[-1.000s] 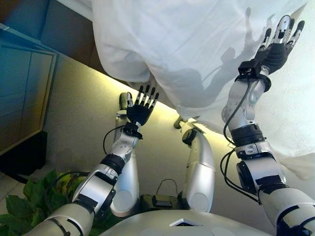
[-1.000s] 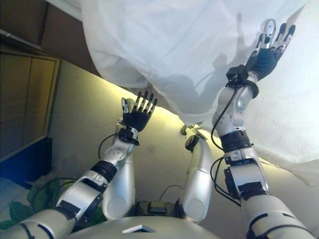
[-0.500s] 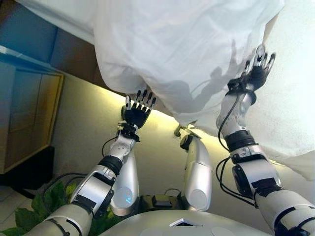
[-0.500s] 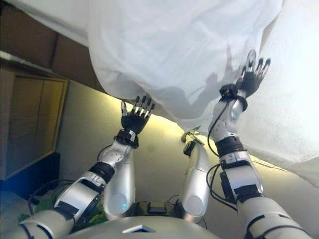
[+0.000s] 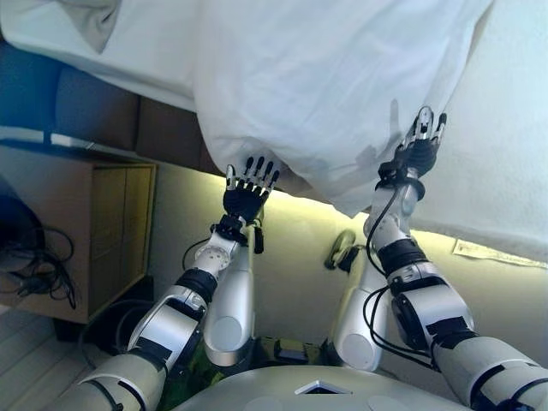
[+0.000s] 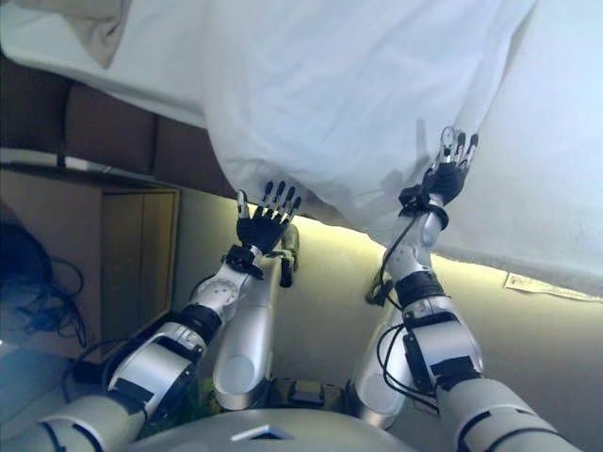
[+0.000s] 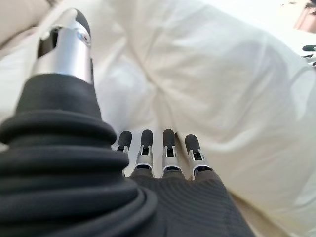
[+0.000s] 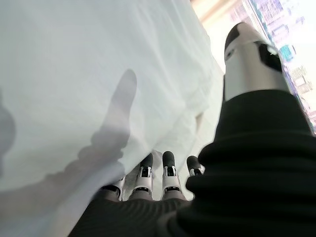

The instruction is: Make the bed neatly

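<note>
A white duvet [image 5: 325, 86] hangs in a big loose fold over the side of the bed. My left hand [image 5: 247, 190] is raised just under the fold's lower edge, open with straight fingers [image 7: 168, 148] that point at the cloth [image 7: 222, 98] and hold nothing. My right hand [image 5: 418, 147] is open too, its fingers straight and lying against the duvet's right side near the lower corner. In the right wrist view the fingers [image 8: 168, 170] reach up along the white cloth [image 8: 74, 74], on which the hand's shadow falls.
The white-sheeted mattress [image 5: 111, 51] runs off to the left, with a pillow corner [image 5: 94, 21] on it and the brown bed base [image 5: 128, 128] below. A wooden cabinet [image 5: 86, 231] and dark cables [image 5: 26, 257] stand at the left. A paper slip [image 5: 497, 251] lies at the right.
The camera has swung, bringing the cables and more of the cabinet into view. My right hand has drawn back down the duvet toward its lower corner. Both hands have stayed open.
</note>
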You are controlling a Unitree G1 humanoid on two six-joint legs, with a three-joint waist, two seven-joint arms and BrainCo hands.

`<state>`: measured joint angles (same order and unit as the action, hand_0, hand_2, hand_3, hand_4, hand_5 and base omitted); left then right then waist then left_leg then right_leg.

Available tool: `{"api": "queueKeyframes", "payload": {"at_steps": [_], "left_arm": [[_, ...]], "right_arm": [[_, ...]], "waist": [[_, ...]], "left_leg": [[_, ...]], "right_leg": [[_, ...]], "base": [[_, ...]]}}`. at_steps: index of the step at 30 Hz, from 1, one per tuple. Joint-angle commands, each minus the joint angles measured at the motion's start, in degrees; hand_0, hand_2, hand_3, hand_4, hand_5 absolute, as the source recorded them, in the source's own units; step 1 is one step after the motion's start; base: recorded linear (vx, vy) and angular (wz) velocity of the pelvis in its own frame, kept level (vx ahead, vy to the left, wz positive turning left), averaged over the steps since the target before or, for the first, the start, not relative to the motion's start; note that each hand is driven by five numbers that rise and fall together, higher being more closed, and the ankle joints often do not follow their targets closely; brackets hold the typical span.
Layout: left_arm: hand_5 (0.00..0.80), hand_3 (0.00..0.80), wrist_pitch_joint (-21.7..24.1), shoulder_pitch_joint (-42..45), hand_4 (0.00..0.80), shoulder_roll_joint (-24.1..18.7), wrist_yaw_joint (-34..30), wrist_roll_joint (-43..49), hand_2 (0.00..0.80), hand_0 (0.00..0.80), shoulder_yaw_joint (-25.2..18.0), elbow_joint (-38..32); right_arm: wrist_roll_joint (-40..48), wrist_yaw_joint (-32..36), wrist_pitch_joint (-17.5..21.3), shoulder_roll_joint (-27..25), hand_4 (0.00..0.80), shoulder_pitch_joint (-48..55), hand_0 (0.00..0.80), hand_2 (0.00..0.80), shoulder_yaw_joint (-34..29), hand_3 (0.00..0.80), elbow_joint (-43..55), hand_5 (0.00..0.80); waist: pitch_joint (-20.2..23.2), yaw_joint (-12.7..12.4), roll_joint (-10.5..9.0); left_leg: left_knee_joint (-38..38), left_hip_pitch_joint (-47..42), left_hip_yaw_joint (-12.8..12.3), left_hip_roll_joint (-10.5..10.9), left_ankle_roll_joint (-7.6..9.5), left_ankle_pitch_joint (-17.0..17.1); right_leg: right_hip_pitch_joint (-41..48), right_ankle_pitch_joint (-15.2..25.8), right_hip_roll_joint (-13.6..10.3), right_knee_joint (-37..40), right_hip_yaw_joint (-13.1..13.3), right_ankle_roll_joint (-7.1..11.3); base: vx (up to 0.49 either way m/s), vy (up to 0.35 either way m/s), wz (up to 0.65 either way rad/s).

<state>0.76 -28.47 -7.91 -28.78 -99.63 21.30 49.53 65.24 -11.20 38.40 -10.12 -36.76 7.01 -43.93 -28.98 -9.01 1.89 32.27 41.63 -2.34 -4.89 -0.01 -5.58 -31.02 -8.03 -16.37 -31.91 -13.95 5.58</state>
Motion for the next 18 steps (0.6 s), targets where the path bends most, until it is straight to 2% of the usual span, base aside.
{"api": "queueKeyframes", "payload": {"at_steps": [1,3,5,9,11,13,16,18], "left_arm": [[0.0,0.0,0.0,-3.37,0.0,0.27,0.43,2.07,0.0,0.0,0.83,-1.22],[0.0,0.0,0.65,-3.27,0.0,-0.17,1.08,1.99,0.0,0.0,0.51,-1.93],[0.0,0.0,1.04,-2.35,0.0,-0.2,2.86,2.3,0.0,0.0,0.39,-3.65],[0.0,0.0,0.78,-0.93,0.0,1.12,2.75,3.37,0.0,0.0,0.06,-4.22],[0.0,0.0,1.98,-0.51,0.0,2.13,0.93,2.57,0.0,0.0,0.59,-4.21],[0.0,0.0,3.05,0.1,0.0,2.99,-0.12,2.75,0.0,0.0,1.07,-4.55],[0.0,0.0,4.6,1.3,0.0,5.07,-1.38,3.42,0.0,0.0,2.14,-4.45],[0.0,0.0,5.13,2.03,0.0,6.45,-2.2,4.33,0.0,0.0,2.26,-4.16]], "right_arm": [[4.63,3.83,5.33,0.72,0.0,1.6,0.0,0.0,0.07,0.0,2.23,0.0],[7.1,6.23,3.89,0.62,0.0,1.58,0.0,0.0,-0.76,0.0,2.09,0.0],[4.73,4.1,3.63,0.19,0.0,2.16,0.0,0.0,-0.08,0.0,3.83,0.0],[5.6,2.68,2.29,-1.43,0.0,2.5,0.0,0.0,-1.51,0.0,5.12,0.0],[3.49,1.45,1.19,-2.69,0.0,1.4,0.0,0.0,-1.48,0.0,4.51,0.0],[1.55,-1.29,1.58,-2.9,0.0,0.22,0.0,0.0,-1.28,0.0,4.09,0.0],[0.85,-5.26,3.4,-2.89,0.0,1.21,0.0,0.0,-2.07,0.0,4.9,0.0],[0.0,-5.22,3.89,-3.25,0.0,1.53,0.0,0.0,-3.12,0.0,3.8,0.0]], "waist": [[1.91,0.13,-3.14],[1.69,-0.3,-4.43],[1.92,-0.58,-4.88],[1.28,-0.07,-4.08],[0.46,-0.15,-3.49],[-0.23,-0.13,-2.89],[-0.78,0.08,-1.74],[-0.81,0.49,-0.69]], "left_leg": [[-16.11,-4.07,2.84,5.23,1.13,9.62],[-17.39,-4.53,3.31,2.93,-0.12,10.28],[-19.71,-5.48,3.66,1.28,-1.62,11.81],[-21.51,-5.18,3.64,-1.33,-3.88,14.34],[-20.93,-4.12,5.9,-2.13,-4.33,14.81],[-20.12,-3.31,6.39,-3.61,-4.37,14.65],[-16.12,-0.68,9.12,-3.23,-4.51,14.16],[-12.32,1.72,8.34,-2.75,-3.92,12.87]], "right_leg": [[5.12,6.91,1.41,8.66,-1.63,2.44],[6.44,6.56,1.96,10.53,-3.41,2.46],[8.54,4.85,3.24,11.37,-4.36,2.58],[8.52,2.01,3.3,9.52,-5.05,2.3],[7.3,0.54,2.97,8.25,-4.63,1.99],[4.16,-0.7,0.9,4.21,-3.48,2.07],[-0.1,-2.13,-2.12,-1.27,-0.34,2.21],[-3.21,-3.02,-4.4,-5.27,1.08,2.06]], "base": [[-0.099,-0.462,0.17],[-0.098,-0.399,0.23],[-0.032,-0.237,-0.04],[-0.009,-0.032,-0.02],[-0.142,0.215,0.03],[-0.132,0.289,-0.22],[-0.046,0.378,-0.28],[-0.026,0.302,-0.09]]}}
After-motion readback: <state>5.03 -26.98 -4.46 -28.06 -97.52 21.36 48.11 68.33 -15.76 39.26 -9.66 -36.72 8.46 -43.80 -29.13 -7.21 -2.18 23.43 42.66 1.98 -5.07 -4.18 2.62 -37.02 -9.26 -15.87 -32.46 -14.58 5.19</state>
